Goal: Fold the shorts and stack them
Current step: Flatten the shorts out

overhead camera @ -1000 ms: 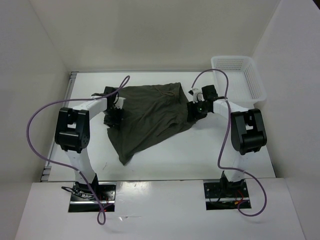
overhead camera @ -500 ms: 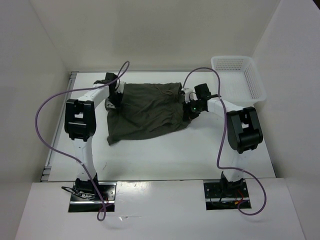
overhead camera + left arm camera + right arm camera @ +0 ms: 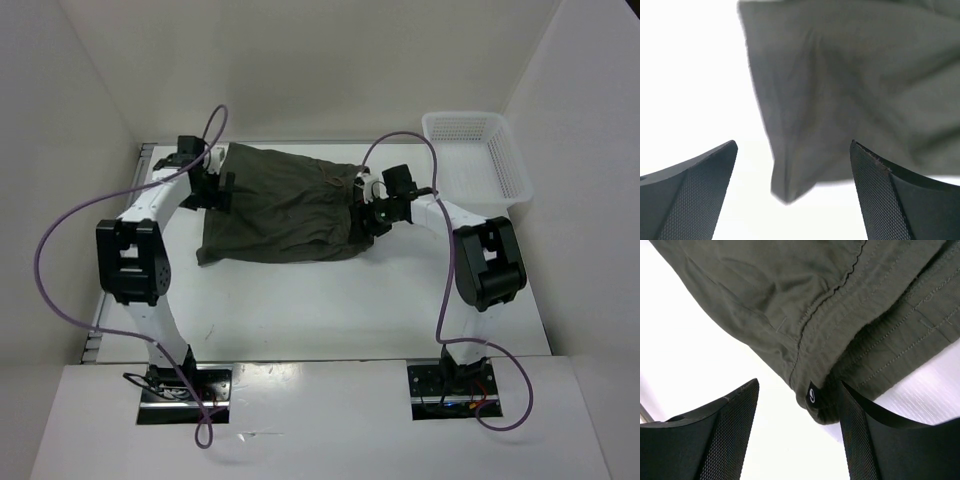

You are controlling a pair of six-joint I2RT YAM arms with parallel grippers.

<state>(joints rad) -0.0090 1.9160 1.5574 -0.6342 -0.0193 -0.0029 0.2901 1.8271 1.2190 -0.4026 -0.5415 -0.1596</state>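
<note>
- Centre-to-far on the desk (image 3: 300,300), you've got the shorts (image 3: 280,210) lying spread out, dark olive, long side running left to right, wrinkled all over.
- Near-left corner of the cloth droops a bit toward you; far edge sits close to the back wall.
- Your left claw (image 3: 207,186) is at the far-left edge of the shorts, and your right claw (image 3: 366,214) is at their right edge, so the cloth lies between the two.
- Left wrist view: the claw is gaping wide, both fingers (image 3: 695,190) well apart. One corner of the cloth points down into the gap and touches neither finger. Picture is blurry, so no seam detail.
- Right wrist view: this claw is spread too, nothing pinched. A stitched, gathered waistband edge sits in the gap, with a small black tag (image 3: 812,395) on the hem.
- You can't tell from that view whether the right-hand finger brushes the hem or just sits beside it.
- White mesh basket (image 3: 478,150) stands at the far right corner, right of your right claw and apart from the shorts.
</note>
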